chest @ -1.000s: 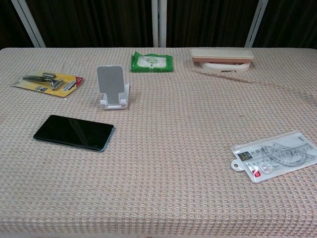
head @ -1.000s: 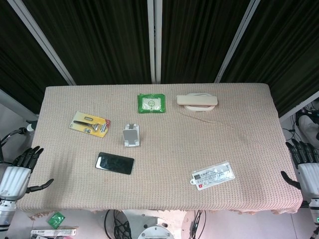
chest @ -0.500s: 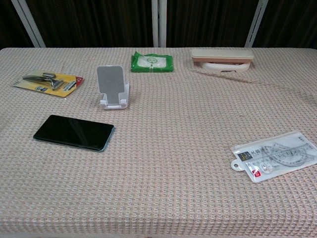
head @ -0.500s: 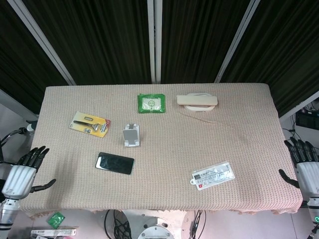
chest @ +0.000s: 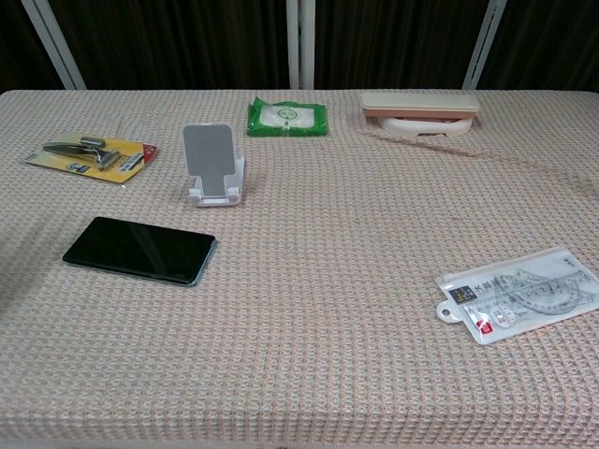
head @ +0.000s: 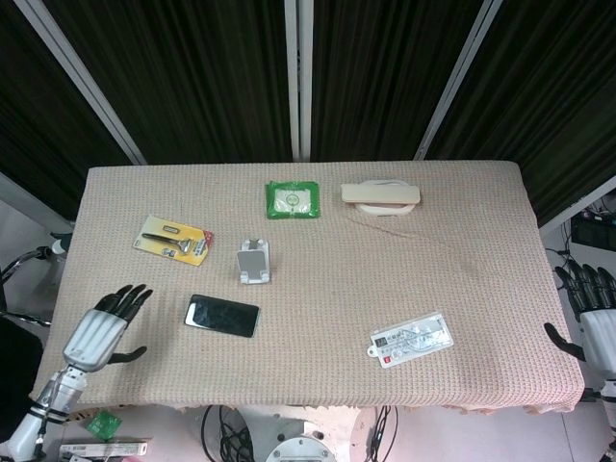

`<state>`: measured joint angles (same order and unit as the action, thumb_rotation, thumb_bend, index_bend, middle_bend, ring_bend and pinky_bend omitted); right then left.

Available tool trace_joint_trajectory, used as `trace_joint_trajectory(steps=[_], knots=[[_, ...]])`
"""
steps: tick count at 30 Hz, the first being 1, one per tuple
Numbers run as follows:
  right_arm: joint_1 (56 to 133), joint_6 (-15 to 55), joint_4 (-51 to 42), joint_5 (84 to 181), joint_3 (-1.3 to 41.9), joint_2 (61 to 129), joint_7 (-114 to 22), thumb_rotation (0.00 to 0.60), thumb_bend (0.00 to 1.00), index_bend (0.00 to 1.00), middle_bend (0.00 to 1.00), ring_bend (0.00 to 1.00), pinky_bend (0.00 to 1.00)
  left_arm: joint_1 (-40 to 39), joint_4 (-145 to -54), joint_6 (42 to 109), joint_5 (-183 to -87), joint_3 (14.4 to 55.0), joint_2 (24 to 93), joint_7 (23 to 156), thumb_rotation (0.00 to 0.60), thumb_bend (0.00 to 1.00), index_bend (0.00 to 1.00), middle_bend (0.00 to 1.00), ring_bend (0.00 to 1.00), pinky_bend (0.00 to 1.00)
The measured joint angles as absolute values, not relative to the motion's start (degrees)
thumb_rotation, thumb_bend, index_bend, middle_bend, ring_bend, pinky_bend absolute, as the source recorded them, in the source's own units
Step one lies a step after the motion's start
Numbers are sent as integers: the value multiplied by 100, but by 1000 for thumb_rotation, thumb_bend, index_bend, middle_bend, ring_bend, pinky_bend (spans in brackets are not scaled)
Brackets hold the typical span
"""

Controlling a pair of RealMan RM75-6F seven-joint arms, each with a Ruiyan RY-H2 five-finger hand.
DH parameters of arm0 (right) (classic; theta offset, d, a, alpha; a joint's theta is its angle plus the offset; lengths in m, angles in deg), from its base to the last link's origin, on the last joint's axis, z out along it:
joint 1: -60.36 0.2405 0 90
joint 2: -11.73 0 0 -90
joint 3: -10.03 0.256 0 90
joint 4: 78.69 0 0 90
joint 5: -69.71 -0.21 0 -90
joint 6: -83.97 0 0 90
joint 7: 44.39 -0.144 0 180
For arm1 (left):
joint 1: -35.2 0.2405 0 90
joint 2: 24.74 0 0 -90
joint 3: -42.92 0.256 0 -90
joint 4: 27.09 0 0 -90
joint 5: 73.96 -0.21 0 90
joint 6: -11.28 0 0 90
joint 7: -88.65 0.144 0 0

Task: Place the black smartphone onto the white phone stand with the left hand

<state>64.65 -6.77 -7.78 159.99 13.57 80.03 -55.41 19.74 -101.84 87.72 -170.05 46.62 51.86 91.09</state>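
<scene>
Lying flat on the woven, waffle-textured beige cloth (head: pixel 462 241), the phone (head: pixel 222 316) is a thin glossy black slab with rounded corners, screen up, untouched by either hand. Just behind it, a little to the right, stands the stand (head: pixel 254 262): white plastic, with a tilted rectangular backrest whose face looks finely dotted grey in the chest view, and a low lip at its foot. The two are near but apart.

The left hand (head: pixel 99 330) hovers over the table's near-left corner, left of the phone and clear of it. Its back is pale metallic grey, its fingers (head: pixel 128 297) are black, spread and pointing toward the far side, the thumb held out sideways; it holds nothing. The right hand (head: pixel 595 313) shows at the table's right edge, partly cut off by the frame, with dark fingers apart and nothing in them. The chest view shows neither hand.

Left of the stand lies a yellow blister card (head: pixel 174 239) with metal tools under clear plastic. At the far edge sit a soft green wipes pack (head: pixel 292 199) and a long cream handset-shaped object (head: pixel 380 195). Near the front right lies a clear plastic pouch (head: pixel 410 339) with rulers inside.
</scene>
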Motion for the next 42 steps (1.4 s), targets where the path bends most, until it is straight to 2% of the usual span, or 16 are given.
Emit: trace_joint_trajectory(steps=[10,15,18,21,29,42], knots=[[6384,-700,-1018,15912,1360,8038,-5786,600,153,0,0,0,0,1349,-10854,7490,-16544,4485,5469,10019,485,116,61,56,75,238],[6373,-745,-1064,15940,1359,8048,-5813,600,154,0,0,0,0,1038,-10885,7132,-16361,4336,5732,10262,535,121,65,56,75,238],[6361,-767,-1067,15939,1363,8052,-5823,600,154,0,0,0,0,899,-10820,6979,-16295,4286,5864,10380,581,124,74,56,75,238],[6351,-768,-1075,15916,1374,8049,-5826,600,154,0,0,0,0,792,-10768,6883,-16257,4273,5944,10477,600,124,88,56,75,238],[6380,-744,-1064,15927,1391,8033,-5830,600,154,0,0,0,0,605,-10814,6700,-16108,4228,5968,10585,600,135,167,56,75,238],[6371,-721,-1040,15900,1394,7998,-5795,600,155,0,0,0,0,249,-11233,6250,-15630,4089,5799,10975,600,146,194,56,75,238]])
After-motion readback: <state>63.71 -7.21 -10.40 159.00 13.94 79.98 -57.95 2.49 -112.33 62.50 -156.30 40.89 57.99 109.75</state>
